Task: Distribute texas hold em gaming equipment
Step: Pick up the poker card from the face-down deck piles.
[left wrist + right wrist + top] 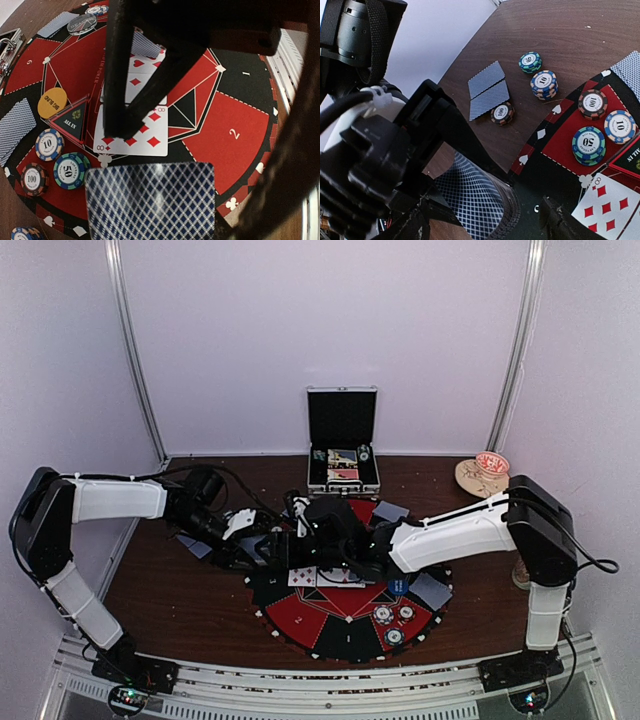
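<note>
My left gripper [266,546] is shut on a bowed deck of blue-backed playing cards [150,200], which also fills the lower middle of the right wrist view [480,200]. Right next to that deck, over the mat's left part, my right gripper [298,536] stands open and holds nothing; its dark fingers [116,100] hang over a face-up eight of diamonds [145,142]. Chip stacks marked 10 [49,144], 50 [69,171] and 100 [33,179] sit on the red and black mat [235,135]. An orange Big Blind disc [52,102] lies nearby.
Two face-down cards [489,90] and three chip stacks [544,82] lie on the brown table left of the mat. An open metal case [343,445] stands at the back. A patterned mug [491,466] and a tan dish [468,480] are back right. More chips [395,620] sit on the mat's near right.
</note>
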`<action>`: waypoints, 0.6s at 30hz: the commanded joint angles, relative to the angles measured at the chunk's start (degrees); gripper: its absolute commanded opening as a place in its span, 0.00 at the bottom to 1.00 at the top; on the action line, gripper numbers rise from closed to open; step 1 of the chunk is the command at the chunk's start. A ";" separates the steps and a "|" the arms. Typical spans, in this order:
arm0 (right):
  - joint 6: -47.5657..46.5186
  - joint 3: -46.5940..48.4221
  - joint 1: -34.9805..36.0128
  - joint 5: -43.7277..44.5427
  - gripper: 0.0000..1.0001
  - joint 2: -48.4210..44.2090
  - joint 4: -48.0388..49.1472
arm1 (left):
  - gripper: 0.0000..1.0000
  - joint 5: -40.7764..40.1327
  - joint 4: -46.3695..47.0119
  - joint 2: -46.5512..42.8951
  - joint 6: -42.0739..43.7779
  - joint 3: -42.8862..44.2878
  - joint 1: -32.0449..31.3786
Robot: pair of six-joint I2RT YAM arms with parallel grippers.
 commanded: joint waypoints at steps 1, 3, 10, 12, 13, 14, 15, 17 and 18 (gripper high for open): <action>-1.54 3.89 -0.43 -1.34 0.75 2.00 -1.95 | 0.46 1.95 -0.50 -1.91 1.50 -0.12 -0.49; -2.00 5.13 -0.60 -1.15 0.74 2.84 -2.87 | 0.46 1.95 -0.45 -1.85 1.49 -0.16 -0.64; -4.29 8.48 -0.98 4.08 0.69 4.81 -7.92 | 0.46 2.21 -0.94 -1.92 2.02 -0.18 -0.77; -4.70 8.74 -1.04 4.54 0.66 5.10 -8.20 | 0.46 2.13 -0.94 -2.03 2.02 -0.21 -0.84; -4.85 8.79 -1.14 4.64 0.66 5.30 -8.31 | 0.46 2.19 -0.90 -2.02 1.96 -0.17 -0.80; -4.93 8.95 -1.23 4.78 0.65 5.43 -8.45 | 0.46 2.20 -0.94 -1.98 2.01 -0.19 -0.81; -5.06 9.15 -1.30 4.89 0.64 5.66 -8.59 | 0.46 2.21 -0.94 -1.95 1.96 -0.19 -0.77; -5.25 9.54 -1.47 5.74 0.62 6.04 -9.18 | 0.46 2.22 -0.92 -1.85 2.07 -0.22 -0.82; -5.21 9.68 -1.47 6.54 0.60 6.07 -9.40 | 0.46 2.22 -0.91 -1.85 1.97 -0.20 -0.76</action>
